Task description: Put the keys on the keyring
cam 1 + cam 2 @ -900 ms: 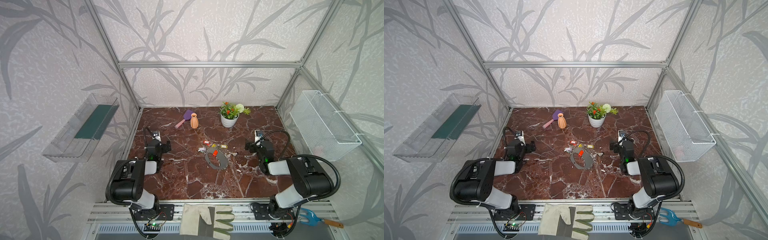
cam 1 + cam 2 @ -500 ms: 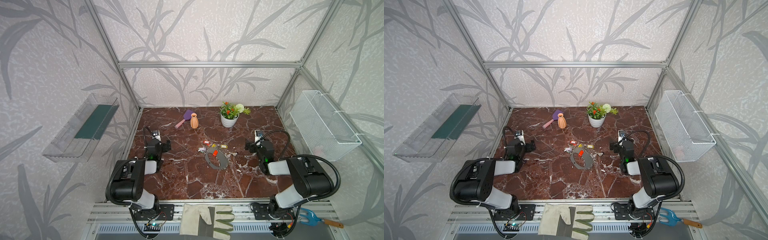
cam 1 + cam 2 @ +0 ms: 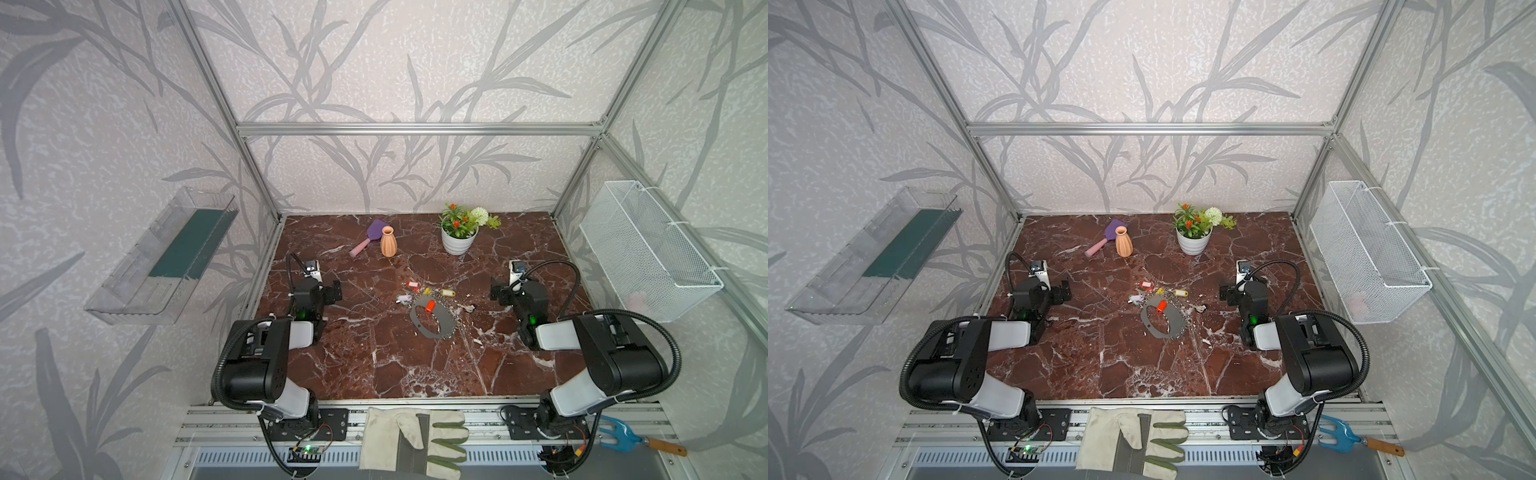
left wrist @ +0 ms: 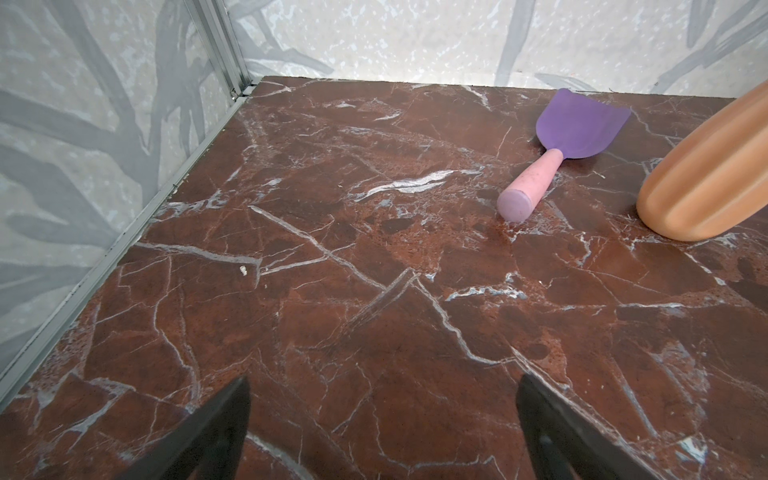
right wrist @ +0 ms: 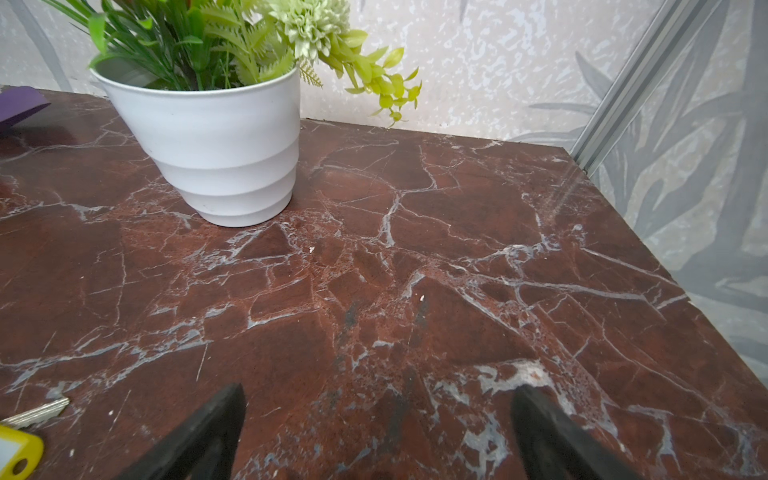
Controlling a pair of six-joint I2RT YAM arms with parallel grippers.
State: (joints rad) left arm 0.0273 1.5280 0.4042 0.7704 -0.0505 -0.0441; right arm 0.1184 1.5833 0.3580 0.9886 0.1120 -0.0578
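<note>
On your far left a clear tray (image 3: pixel 166 257) hangs on the wall. Your left gripper (image 4: pixel 382 399) sits low at the left side of the table (image 3: pixel 374 365), its jaws wide apart and empty, over bare marble. Beyond it, toward the back wall, the spatula (image 3: pixel 368 239) lies flat, with the vase (image 3: pixel 388 242) upright just beside its blade. Both are well apart from the keys (image 3: pixel 412 285).

The keys lie loose mid-table, between your two grippers:
- a red tag (image 3: pixel 1145 285) farthest back
- a lilac tag (image 3: pixel 403 298) on the left
- a yellow tag (image 3: pixel 447 293) on the right
- an orange tag (image 3: pixel 429 306) resting on the far rim of the keyring (image 3: pixel 448 321)

The keyring lies flat just in front of them, with small rings fringing its right edge. You cannot tell whether any tag is hooked on. Only open marble lies between either gripper and this cluster. Nearer you, a glove (image 3: pixel 415 440) lies on the front rail.

Further right, at the back, the plant pot (image 3: pixel 458 243) stands upright. Your right gripper (image 5: pixel 378 399) sits low at the right side, its jaws also spread and empty. Its wrist view catches the yellow tag and a metal key (image 5: pixel 37 411) at the edge. A basket (image 3: pixel 648 257) hangs on the right wall, and a hand fork (image 3: pixel 619 432) lies at the rail's right end.
</note>
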